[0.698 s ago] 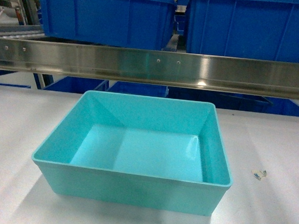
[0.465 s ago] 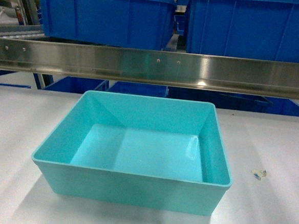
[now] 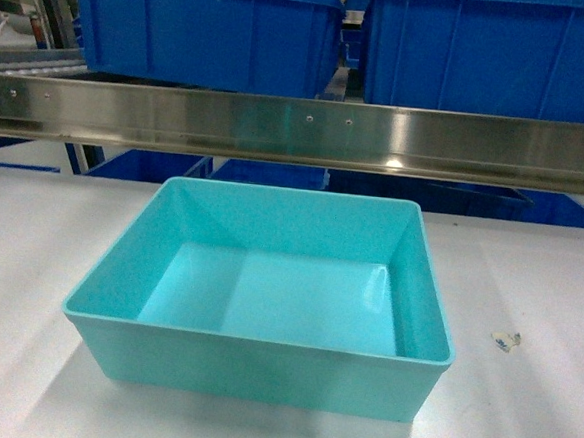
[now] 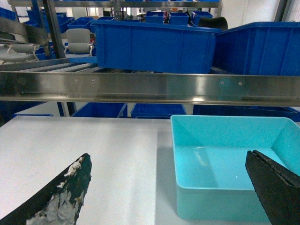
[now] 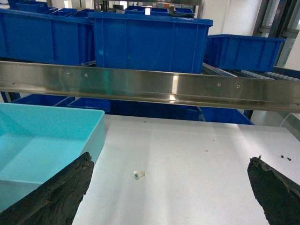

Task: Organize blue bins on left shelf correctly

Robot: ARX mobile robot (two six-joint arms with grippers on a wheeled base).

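Nearest the robot, a turquoise tub [image 3: 262, 297] sits flat on the white table [image 3: 529, 276], just in front of the steel shelf. It is a shallow rectangular plastic bin with smooth walls that slope inward toward the floor and a thin lip running round the top. Its inside is bare and glossy, with a pale patch of light on the floor and a bright glint near the right wall. A soft shadow lies on the table under its near wall.

Neither arm shows in the head view. In the left wrist view the left gripper [image 4: 171, 197] hangs above the table with its two dark fingers [image 4: 56, 199] spread wide and nothing between them; the near left corner of the tub lies in the gap, below and beyond the tips, not touched. The left finger's pad is worn and flecked white. In the right wrist view the right gripper [image 5: 173, 192] is likewise spread wide and holds nothing, hovering over bare table to the right of the tub.

A small scrap [image 3: 506, 340] lies on the table right of the tub.

Beyond the tub, a shiny steel rail [image 3: 298, 129] of the shelf runs across the view. Dark blue crates [image 3: 210, 33] stand on the tier behind and above it, and more show below it.
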